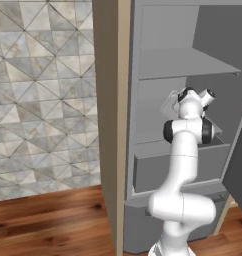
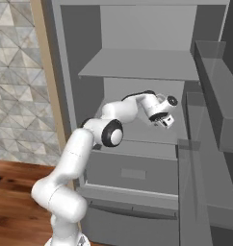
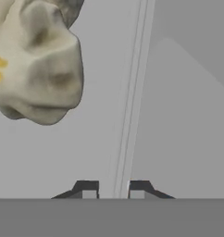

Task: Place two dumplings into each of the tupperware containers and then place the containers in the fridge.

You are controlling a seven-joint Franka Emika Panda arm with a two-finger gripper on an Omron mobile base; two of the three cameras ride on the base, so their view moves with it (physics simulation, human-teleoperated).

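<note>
My gripper (image 3: 114, 190) is shut on the thin rim of a pale translucent tupperware container (image 3: 127, 115); the rim runs up from between the two fingertips. Inside it, close to the camera, lies a beige mottled dumpling (image 3: 37, 60) with small yellow flecks. In the left base view the container (image 1: 169, 106) shows as a faint tilted tray to the left of the hand. The gripper (image 2: 164, 121) is inside the open fridge (image 2: 142, 65), below the upper shelf and above the lower shelf. Whether the container touches a shelf I cannot tell.
The fridge's bottom drawer (image 2: 133, 173) sits under the hand. Its open door (image 2: 219, 110) with shelf bins stands close on the right. A tan side panel (image 1: 113, 100) borders the fridge on the left, with tiled wall and wooden floor (image 1: 48, 220) beyond.
</note>
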